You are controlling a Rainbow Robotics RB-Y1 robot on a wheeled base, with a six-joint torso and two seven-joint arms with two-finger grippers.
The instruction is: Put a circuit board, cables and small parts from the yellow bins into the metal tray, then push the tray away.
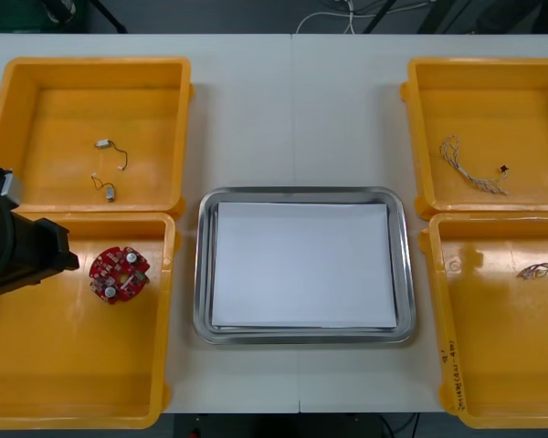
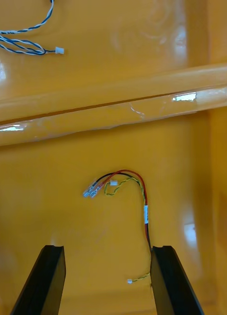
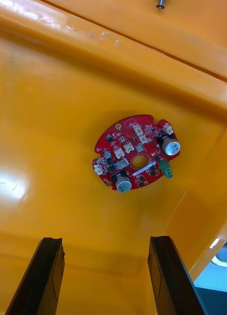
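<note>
Black fingers [image 3: 47, 280] of the left gripper [image 3: 106, 278] stand apart near the round red circuit board [image 3: 136, 152], which lies flat in the nearer left bin [image 1: 73, 365]. The first pick therefore looks to be in hand, and it calls for a move across and a descent until the board sits between the jaws. Over the nearer right bin [image 1: 502, 365], the right gripper [image 2: 107, 280] hangs open too, one finger seemingly beside a red and yellow cable [image 2: 124, 189], though contact is hard to judge; nothing lies in the metal tray [image 1: 301, 195] between the bins.

Red circuit board [image 1: 119, 274] flat in yellow bin [image 1: 73, 338] — metal tray [image 1: 203, 274] (white inside) alongside.
</note>
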